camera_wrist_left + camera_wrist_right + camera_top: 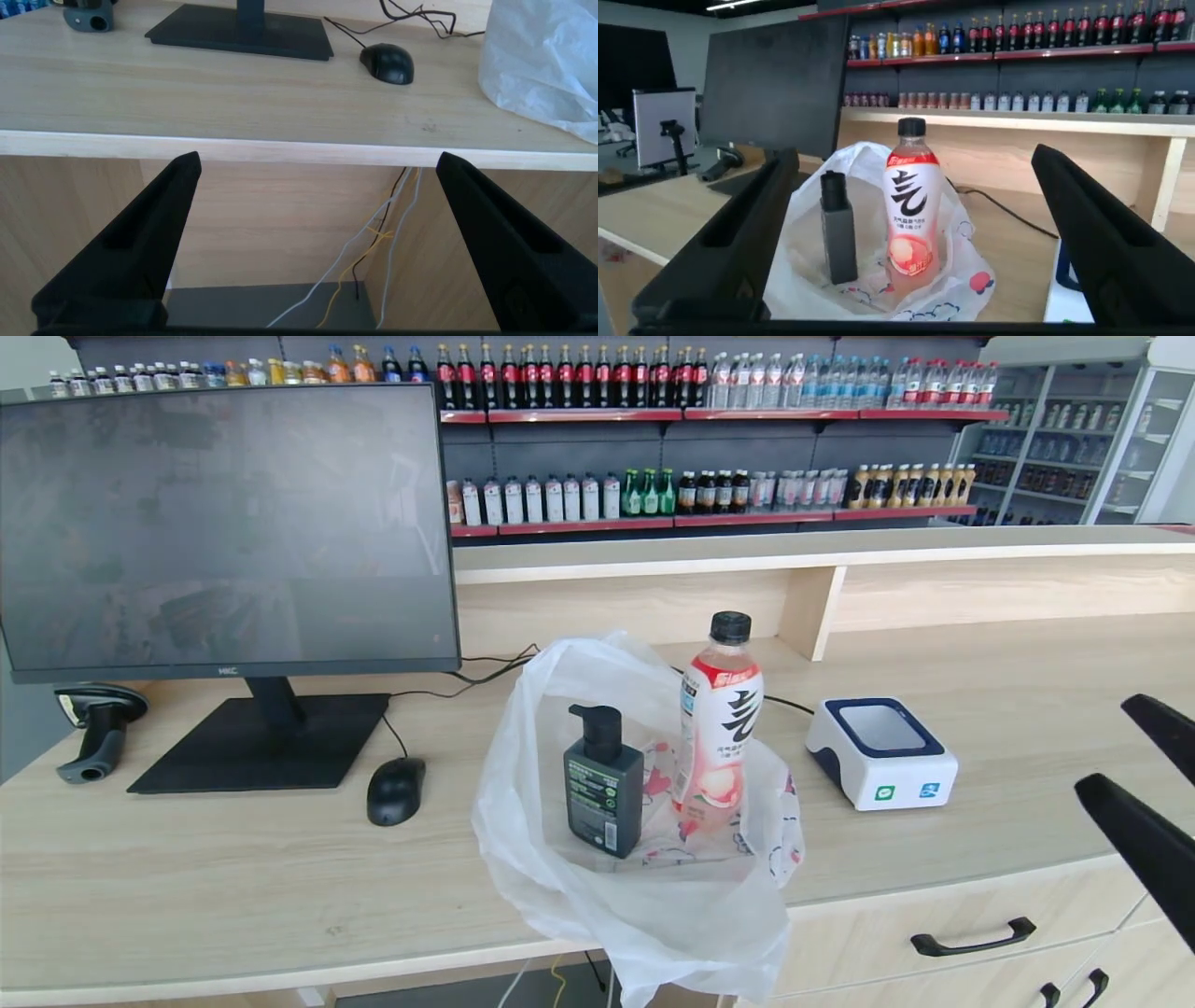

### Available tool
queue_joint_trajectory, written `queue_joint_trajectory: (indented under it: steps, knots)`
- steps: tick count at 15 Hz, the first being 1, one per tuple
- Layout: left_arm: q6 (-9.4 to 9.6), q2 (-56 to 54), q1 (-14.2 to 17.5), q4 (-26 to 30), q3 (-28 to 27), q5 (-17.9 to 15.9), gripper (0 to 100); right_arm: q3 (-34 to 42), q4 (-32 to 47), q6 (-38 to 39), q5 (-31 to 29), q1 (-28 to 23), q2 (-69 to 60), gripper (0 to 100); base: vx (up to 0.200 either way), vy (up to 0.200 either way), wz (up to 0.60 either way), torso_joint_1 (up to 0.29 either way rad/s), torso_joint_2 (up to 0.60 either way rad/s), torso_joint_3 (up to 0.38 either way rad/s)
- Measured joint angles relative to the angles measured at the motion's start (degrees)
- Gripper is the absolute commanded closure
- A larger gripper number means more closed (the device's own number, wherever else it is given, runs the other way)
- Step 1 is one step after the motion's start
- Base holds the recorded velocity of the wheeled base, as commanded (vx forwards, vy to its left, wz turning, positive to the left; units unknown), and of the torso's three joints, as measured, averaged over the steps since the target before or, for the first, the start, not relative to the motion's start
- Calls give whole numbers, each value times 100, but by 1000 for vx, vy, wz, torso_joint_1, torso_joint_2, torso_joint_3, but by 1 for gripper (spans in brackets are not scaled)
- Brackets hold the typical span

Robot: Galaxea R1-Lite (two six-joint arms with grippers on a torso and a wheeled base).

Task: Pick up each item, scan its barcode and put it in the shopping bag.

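bright even daylight, soft shadows, sharp focus

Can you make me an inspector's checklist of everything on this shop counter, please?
Surface: pale wooden counter, drawers below.
Job's things: plastic bag open at the front edge; pump bottle and drink bottle upright inside; scanner box on its right.
Clutter: monitor, mouse, handheld scanner on the left.
Grippers: left gripper open, below the counter edge; right gripper open, empty, at the right.
Cables: black cables behind the bag; thin wires hanging under the counter.
Surroundings: shelves of bottles behind.
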Motion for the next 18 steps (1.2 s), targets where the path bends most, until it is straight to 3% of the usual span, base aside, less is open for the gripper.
queue_joint_trajectory:
  steps: [2, 5, 7, 9, 11, 15, 18]
  knots:
    - [18, 0, 0, 0, 0, 0, 0, 20, 1146, 1, -2, 30, -1000, 0, 0, 0, 0, 0, 0, 0]
    - [13, 0, 2, 0, 0, 0, 0, -2, 4042, 37, 11, 52, -3015, 0, 0, 0, 0, 0, 0, 0]
    - [13, 0, -2, 0, 0, 0, 0, -69, 6396, 61, 30, 71, -4430, 0, 0, 0, 0, 0, 0, 0]
    - [13, 0, -2, 0, 0, 0, 0, -184, 7897, 69, 52, 101, -5344, 0, 0, 0, 0, 0, 0, 0]
    - [13, 0, -2, 1, 0, 0, 0, -52, 8485, 33, 66, 112, -5797, 0, 0, 0, 0, 0, 0, 0]
    - [11, 0, 2, 0, 0, 0, 0, 30, 8532, -21, 88, -23, -6103, 0, 0, 0, 0, 0, 0, 0]
    - [16, 0, 0, 0, 0, -2, 0, 35, 8535, 1, 63, -631, -6134, 0, 0, 0, 0, 0, 0, 0]
